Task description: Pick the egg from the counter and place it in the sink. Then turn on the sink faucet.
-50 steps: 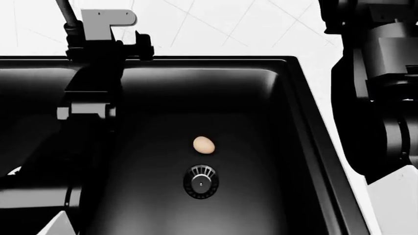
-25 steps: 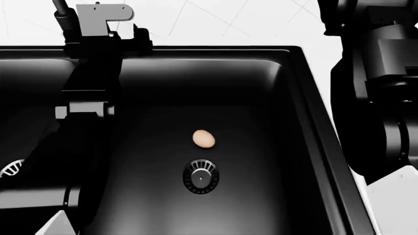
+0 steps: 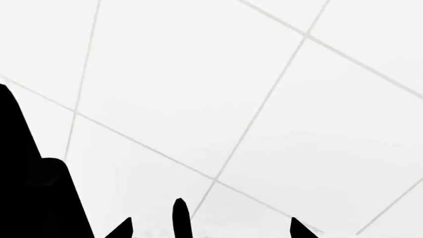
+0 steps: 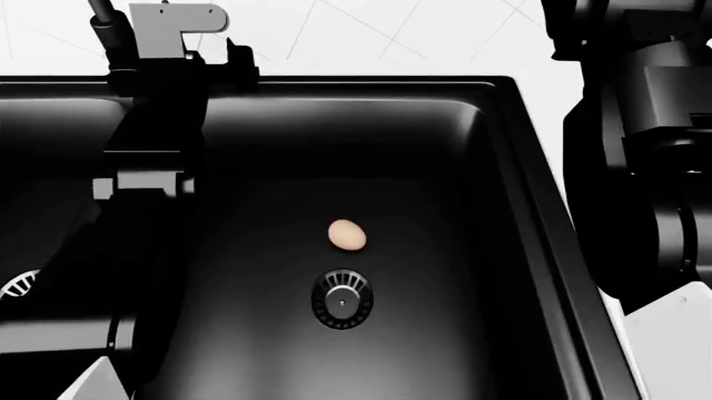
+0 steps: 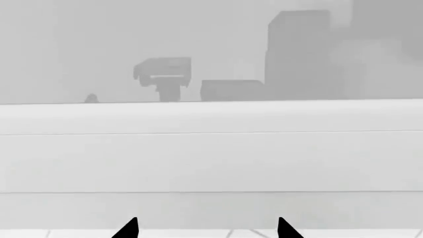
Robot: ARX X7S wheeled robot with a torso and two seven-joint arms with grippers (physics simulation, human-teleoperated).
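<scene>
- Sink [image 4: 489, 167]: glossy black, smooth, soft highlights along the rim.
- Egg [image 4: 347, 235]: smooth, matt beige shell.
- Drain strainer [image 4: 342, 301]: metal, slotted, dull sheen.
- Tiled wall [image 3: 264, 74], ahead of the left gripper [image 3: 208, 228]: smooth white tiles, thin grey grout lines.
- Left gripper fingertips [image 3: 178, 218]: flat matt black.

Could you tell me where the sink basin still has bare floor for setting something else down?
Free: sink floor between egg and right wall, and behind the egg. Crowded: egg just behind drain strainer; left arm overhangs the left side.
</scene>
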